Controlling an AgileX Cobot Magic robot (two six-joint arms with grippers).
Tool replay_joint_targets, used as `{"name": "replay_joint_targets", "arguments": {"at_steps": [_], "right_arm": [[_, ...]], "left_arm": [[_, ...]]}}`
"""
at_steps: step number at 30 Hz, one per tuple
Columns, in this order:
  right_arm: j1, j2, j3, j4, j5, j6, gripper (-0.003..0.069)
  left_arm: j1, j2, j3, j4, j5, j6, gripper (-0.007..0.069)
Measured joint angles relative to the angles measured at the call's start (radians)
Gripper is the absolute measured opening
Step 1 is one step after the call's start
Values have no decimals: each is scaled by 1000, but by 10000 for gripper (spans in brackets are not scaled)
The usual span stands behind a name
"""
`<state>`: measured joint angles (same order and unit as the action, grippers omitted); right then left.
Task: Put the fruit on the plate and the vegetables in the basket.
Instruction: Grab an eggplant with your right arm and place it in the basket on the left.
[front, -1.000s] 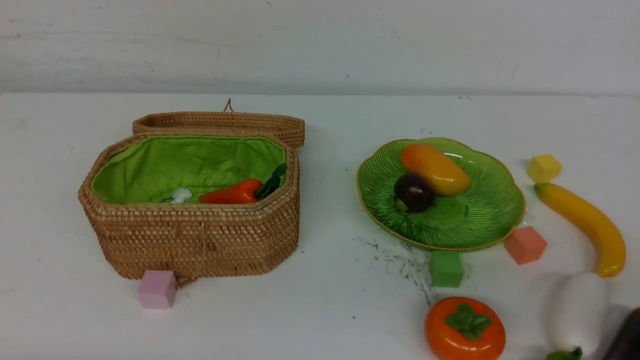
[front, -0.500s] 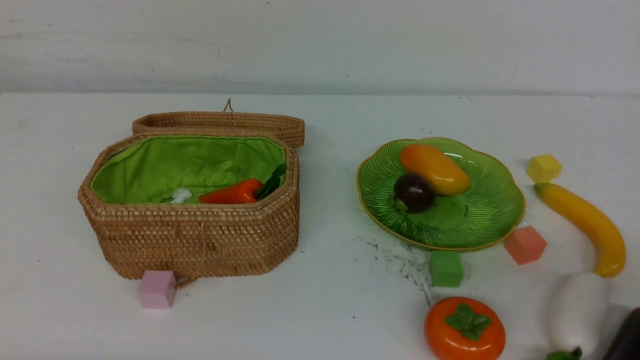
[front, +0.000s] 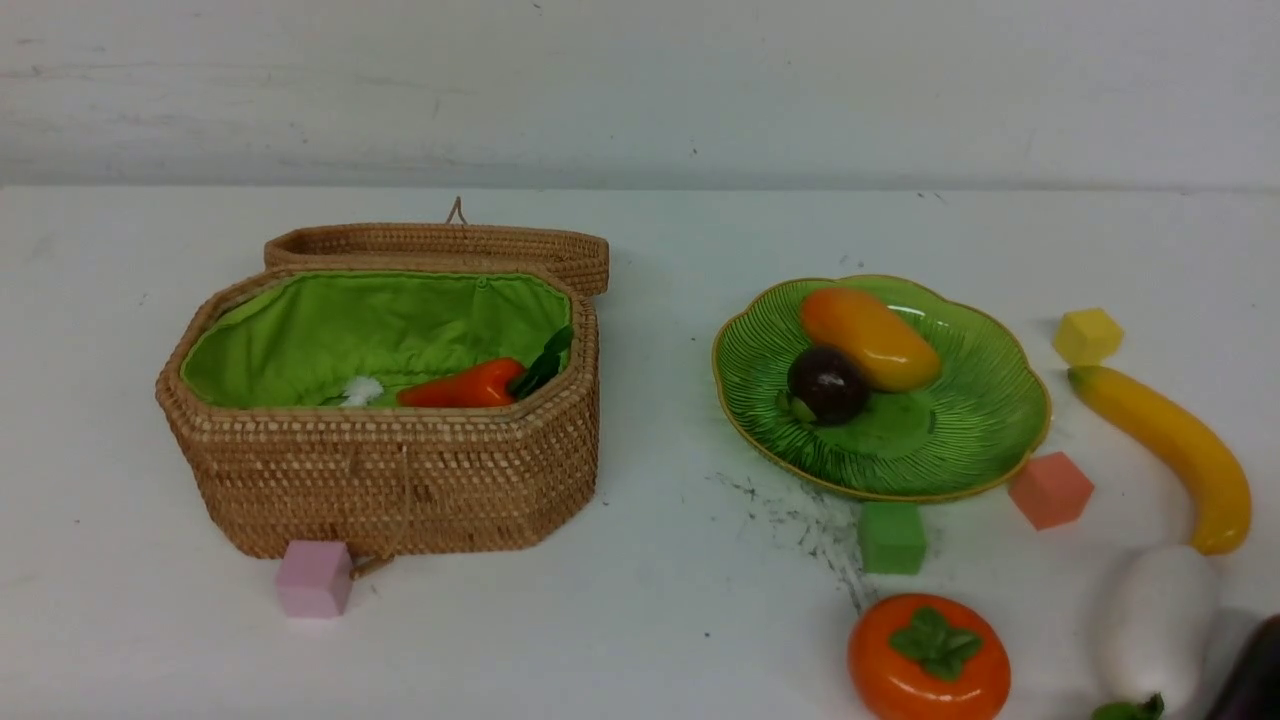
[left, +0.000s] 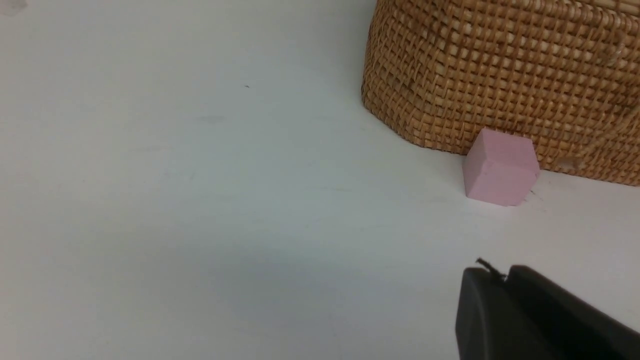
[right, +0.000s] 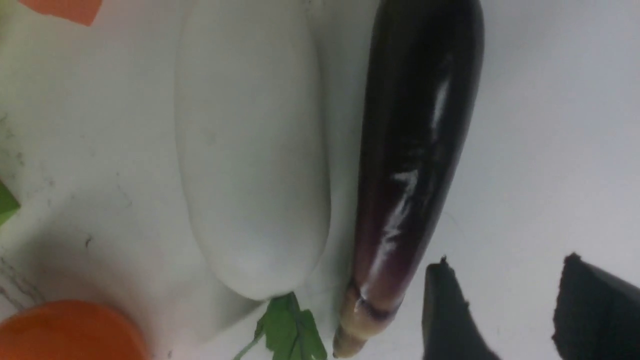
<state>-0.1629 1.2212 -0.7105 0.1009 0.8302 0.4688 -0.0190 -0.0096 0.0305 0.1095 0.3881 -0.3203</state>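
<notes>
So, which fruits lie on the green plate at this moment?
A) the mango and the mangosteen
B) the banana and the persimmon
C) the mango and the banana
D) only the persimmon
A: the mango and the mangosteen rest on the plate, while the banana and the persimmon lie on the table outside it.

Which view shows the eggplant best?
The right wrist view: the eggplant lies nearly full length beside the radish, stem end visible. The front view catches only a dark sliver of it at the bottom right corner. The left wrist view shows just the basket and pink cube.
</notes>
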Motion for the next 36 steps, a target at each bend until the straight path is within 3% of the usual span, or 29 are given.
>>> {"name": "replay_joint_targets", "arguments": {"at_steps": [12, 21, 31, 36], "right_arm": [[0, 240, -3, -9, -233, 7, 342], [0, 255, -10, -3, -242, 10, 348], [0, 282, -5, -28, -242, 10, 484], [0, 282, -4, -53, -242, 10, 496]], "left_arm": [[0, 0, 0, 0, 0, 0, 47], [0, 0, 0, 0, 0, 0, 57], [0, 0, 0, 0, 0, 0, 69], [0, 0, 0, 0, 0, 0, 74]]}}
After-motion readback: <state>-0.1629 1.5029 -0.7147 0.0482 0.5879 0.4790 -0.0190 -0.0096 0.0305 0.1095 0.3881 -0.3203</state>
